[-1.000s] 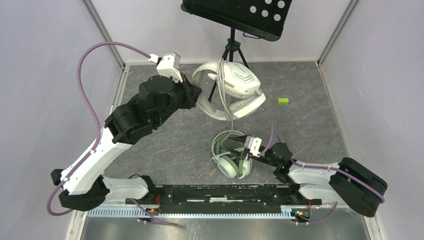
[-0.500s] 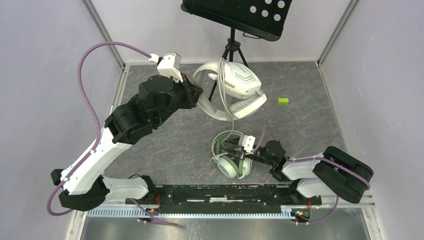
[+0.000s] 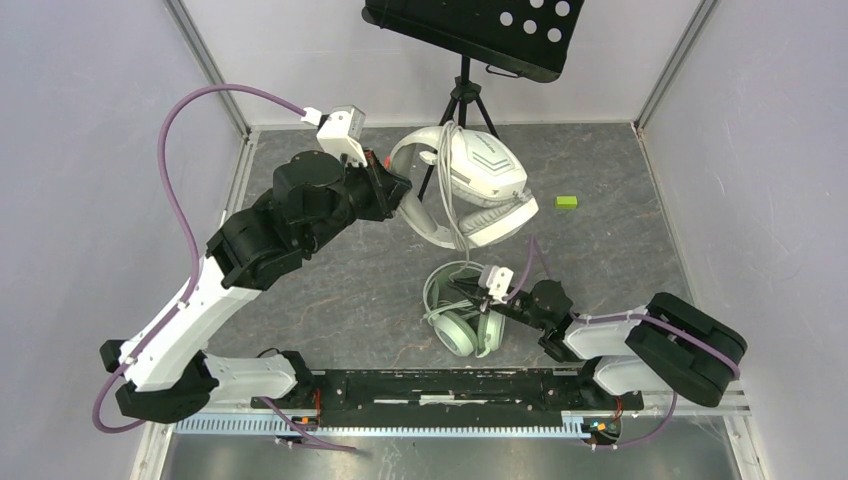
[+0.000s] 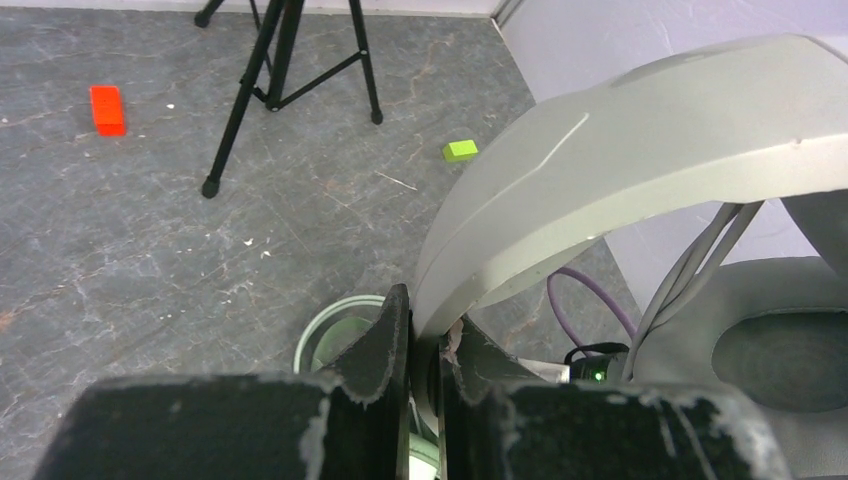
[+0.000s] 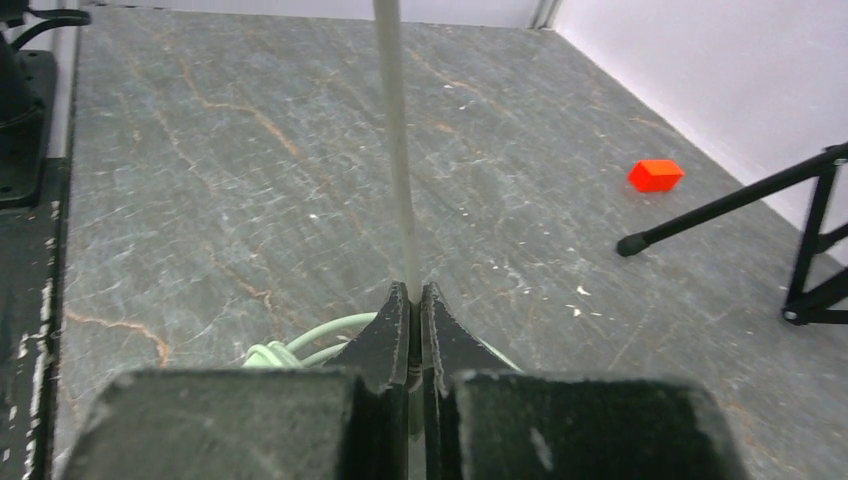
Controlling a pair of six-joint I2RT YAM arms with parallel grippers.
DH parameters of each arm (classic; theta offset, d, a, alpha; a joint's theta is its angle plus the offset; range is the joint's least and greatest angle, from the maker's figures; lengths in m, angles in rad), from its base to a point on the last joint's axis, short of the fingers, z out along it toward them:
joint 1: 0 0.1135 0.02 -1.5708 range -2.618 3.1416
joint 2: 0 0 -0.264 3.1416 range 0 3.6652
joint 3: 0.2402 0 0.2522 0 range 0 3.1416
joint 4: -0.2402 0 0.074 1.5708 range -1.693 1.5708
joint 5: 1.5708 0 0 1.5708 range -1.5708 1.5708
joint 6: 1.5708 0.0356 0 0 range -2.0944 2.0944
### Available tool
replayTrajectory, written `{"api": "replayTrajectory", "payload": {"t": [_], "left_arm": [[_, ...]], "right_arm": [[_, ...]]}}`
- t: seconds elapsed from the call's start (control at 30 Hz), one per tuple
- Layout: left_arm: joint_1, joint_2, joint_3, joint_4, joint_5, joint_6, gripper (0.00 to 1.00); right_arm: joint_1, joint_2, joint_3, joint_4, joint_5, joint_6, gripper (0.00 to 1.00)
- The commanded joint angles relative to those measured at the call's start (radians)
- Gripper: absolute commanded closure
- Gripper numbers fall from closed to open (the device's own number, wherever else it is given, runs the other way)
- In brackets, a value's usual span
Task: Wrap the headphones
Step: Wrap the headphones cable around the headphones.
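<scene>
1. My left end effector (image 3: 393, 193) is clamped narrow on the white-grey headset (image 3: 470, 180). It bites the headband (image 4: 620, 170) at its lower left curve.
2. In the left wrist view the two fingers (image 4: 385, 345) sit close together with the band's edge pinched between them. The grey band arches away up and to the right.
3. That headset hangs off the left end effector above the bench (image 3: 330, 290), toward the rear middle. Its chevron-marked earcup faces up and its cushion points down toward the near side.
4. A thin pale cable (image 3: 455, 225) drapes over the headband and drops straight down toward the near side.
5. My right end effector (image 3: 470, 290) is closed tight on that cable. In the right wrist view the line rises vertically out of the shut fingertips (image 5: 398, 305).
6. The mint-green headset (image 3: 458, 322) lies on the bench just under and beside the right end effector, near the front middle. Its own pale green lead (image 5: 300, 345) loops at the left of the fingers.
7. The two headsets sit apart, the white-grey one farther back, with the taut cable running between the two end effectors.
8. A small green block (image 3: 567, 202) lies right of the white-grey headset, a red block (image 5: 655, 174) sits farther off, and a black tripod (image 3: 462, 85) stands behind.
</scene>
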Motion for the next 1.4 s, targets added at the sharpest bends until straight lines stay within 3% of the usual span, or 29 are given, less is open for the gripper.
{"api": "replayTrajectory", "payload": {"t": [0.0, 0.33, 0.5, 0.67, 0.93, 1.37], "left_arm": [[0.003, -0.051, 0.032, 0.173, 0.110, -0.088, 0.98], [0.002, -0.073, 0.010, 0.251, 0.348, -0.108, 0.98], [0.002, -0.053, 0.003, 0.176, 0.550, 0.017, 0.98], [0.002, -0.033, -0.009, 0.020, 0.652, 0.190, 0.98], [0.001, -0.004, -0.037, -0.195, 0.418, 0.457, 0.98], [0.000, 0.011, -0.177, -0.217, 0.235, 0.854, 0.98]], "right_arm": [[-0.021, -0.050, 0.019, 0.002, 0.066, -0.033, 1.00], [-0.100, -0.094, 0.028, -0.030, 0.096, -0.007, 1.00], [-0.161, -0.149, 0.061, -0.110, 0.107, 0.012, 1.00], [-0.249, -0.224, 0.090, -0.217, 0.128, 0.033, 1.00], [-0.323, -0.370, 0.164, -0.489, 0.143, 0.064, 1.00], [-0.375, -0.448, 0.412, -0.968, -0.002, 0.166, 1.00]]}}
